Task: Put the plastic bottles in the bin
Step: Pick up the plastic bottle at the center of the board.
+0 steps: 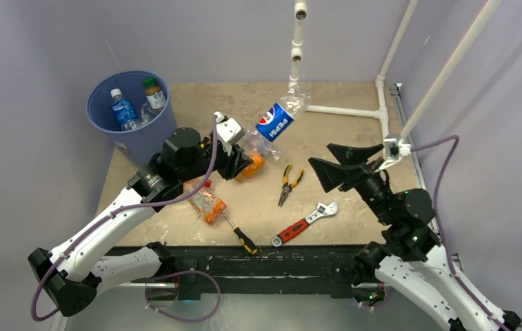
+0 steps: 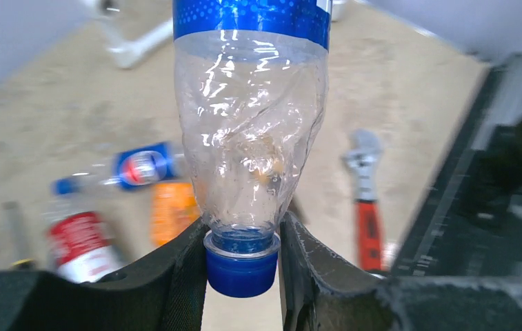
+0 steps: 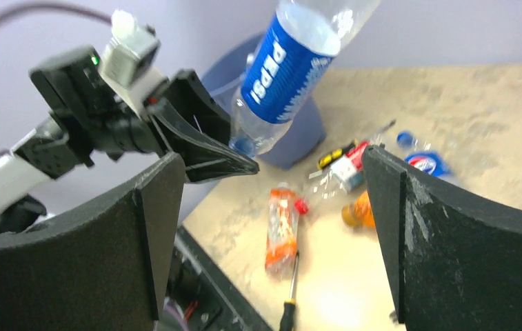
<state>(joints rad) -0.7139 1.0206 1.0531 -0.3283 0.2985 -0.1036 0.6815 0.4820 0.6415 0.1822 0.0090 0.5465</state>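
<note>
My left gripper is shut on the neck of a clear, crushed Pepsi bottle, held up in the air over the table's middle with its blue cap between the fingers. The blue bin stands at the far left corner with at least three bottles inside. On the table lie an orange-filled bottle, another orange one, a red-labelled bottle and a blue-labelled one. My right gripper hangs wide open to the right, empty.
Pliers, a red-handled wrench and a screwdriver lie near the front edge. A white pipe frame runs along the back right.
</note>
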